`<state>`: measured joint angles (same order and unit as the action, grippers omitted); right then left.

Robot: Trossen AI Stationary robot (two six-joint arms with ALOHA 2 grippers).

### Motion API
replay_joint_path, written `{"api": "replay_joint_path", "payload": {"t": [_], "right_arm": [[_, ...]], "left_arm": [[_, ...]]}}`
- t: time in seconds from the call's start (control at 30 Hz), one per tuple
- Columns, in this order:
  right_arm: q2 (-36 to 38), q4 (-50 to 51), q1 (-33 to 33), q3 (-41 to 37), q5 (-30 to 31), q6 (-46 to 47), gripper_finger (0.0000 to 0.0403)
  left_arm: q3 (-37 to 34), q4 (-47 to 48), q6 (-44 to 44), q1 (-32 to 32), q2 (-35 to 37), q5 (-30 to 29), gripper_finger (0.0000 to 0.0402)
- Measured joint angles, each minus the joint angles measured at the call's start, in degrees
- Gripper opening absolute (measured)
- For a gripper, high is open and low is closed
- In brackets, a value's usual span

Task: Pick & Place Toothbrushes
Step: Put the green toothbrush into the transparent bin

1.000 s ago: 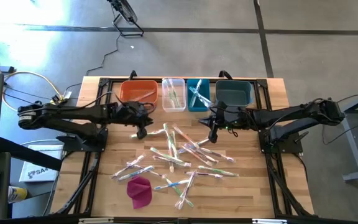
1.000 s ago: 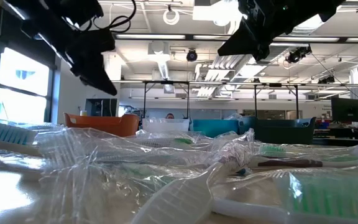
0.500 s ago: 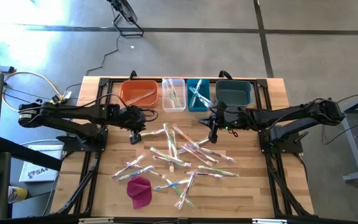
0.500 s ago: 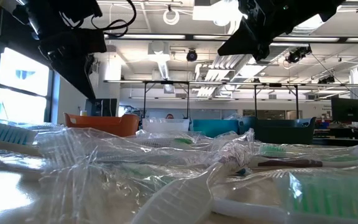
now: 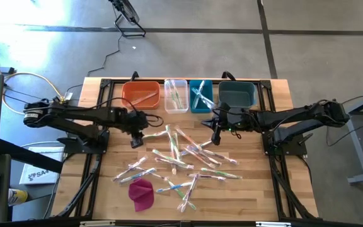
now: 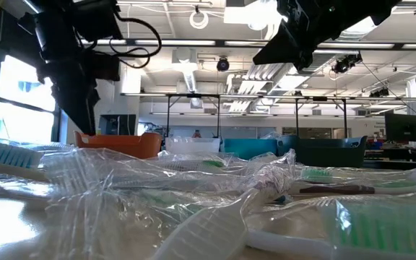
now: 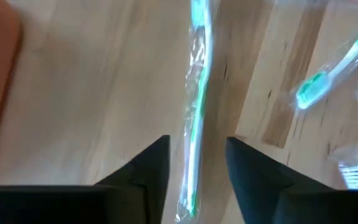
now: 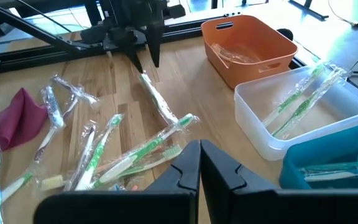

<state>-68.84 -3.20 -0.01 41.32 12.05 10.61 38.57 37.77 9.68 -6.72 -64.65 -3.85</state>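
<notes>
Several toothbrushes [image 5: 184, 151] in clear wrappers lie scattered flat on the wooden table. My left gripper [image 5: 136, 139] points steeply down over the pile's left end and is open. Its fingers stand on either side of a green-handled toothbrush [image 7: 196, 118], which lies on the wood along the gap; I see no touch. The right wrist view shows the same gripper [image 8: 145, 57] just above that toothbrush's far end. My right gripper [image 5: 217, 140] hangs shut and empty above the pile's right part; its fingers [image 8: 188, 167] are together.
Along the far edge stand four bins: orange [image 5: 131, 101], clear [image 5: 167, 94] with toothbrushes inside, blue [image 5: 191, 94] with toothbrushes inside, and dark teal [image 5: 237, 96]. A magenta cloth lump [image 5: 142, 193] lies near the front left. Bare wood shows left of the pile.
My left gripper has tipped from a slant to pointing steeply down. It has sunk a little toward the table and drawn slightly toward the table's left edge, over the green toothbrush. My right arm has kept still.
</notes>
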Motion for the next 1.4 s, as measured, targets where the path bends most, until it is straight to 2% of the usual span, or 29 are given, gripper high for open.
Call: {"api": "replay_joint_path", "payload": {"t": [0.1, 0.27, 1.03, 1.27, 1.4], "right_arm": [[0.00, 0.02, 0.00, 0.00, 0.00, -0.35, 0.0004], [0.00, 0.09, 0.00, 0.00, 0.00, -0.37, 0.0004], [-0.02, 0.09, -0.01, 0.00, 0.00, -0.38, 0.0004], [-0.02, 0.08, 0.00, 0.00, 0.00, -0.37, 0.0004], [-0.02, 0.08, 0.00, 0.00, -0.01, -0.37, 0.0004]], "left_arm": [[0.00, -0.40, -0.03, 0.00, -1.50, 0.32, 0.0172], [0.00, -0.27, -0.09, 0.00, -3.79, 0.39, 0.0176], [0.07, -2.12, 2.57, 0.00, -16.79, 0.51, 0.0177], [0.15, -2.11, 4.17, 0.00, -18.35, 0.50, 0.0176], [0.13, -2.11, 4.39, 0.00, -18.39, 0.52, 0.0158]]}}
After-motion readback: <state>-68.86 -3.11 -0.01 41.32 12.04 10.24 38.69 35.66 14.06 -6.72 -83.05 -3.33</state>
